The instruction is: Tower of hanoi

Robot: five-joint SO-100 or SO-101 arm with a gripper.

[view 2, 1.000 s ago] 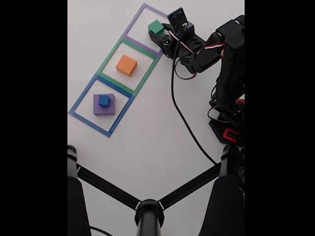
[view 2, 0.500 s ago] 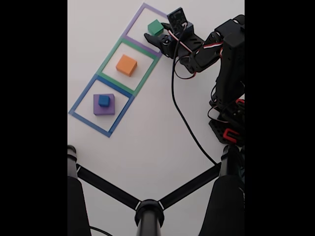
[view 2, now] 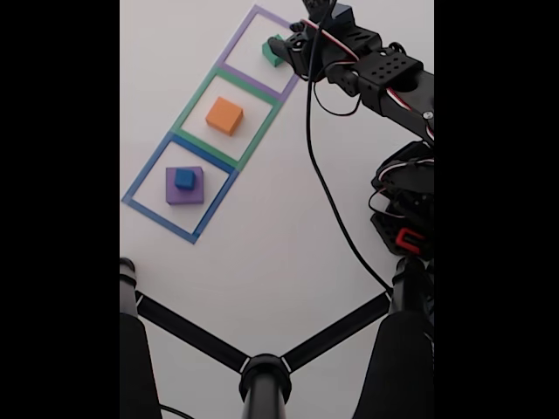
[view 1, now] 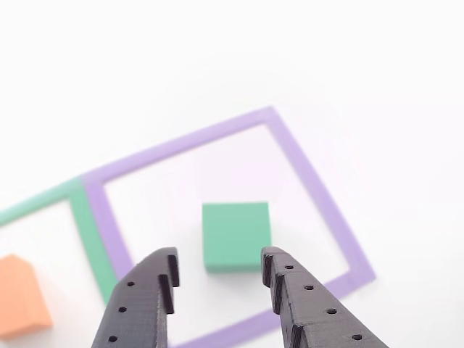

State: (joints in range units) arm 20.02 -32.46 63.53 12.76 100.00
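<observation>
Now reaching less far over the purple tape square than a second ago, covering part of the green block in the fixed view. Stretching out from the right, forearm nearly level. Hovering with gripper spread, fingertips just short of the green block, not touching. Sitting inside the purple outline.

No readable text, labels, brand marks or nos. in either view. Blocks, tape squares and arm carry no legible print; tabletop is plain white.
</observation>
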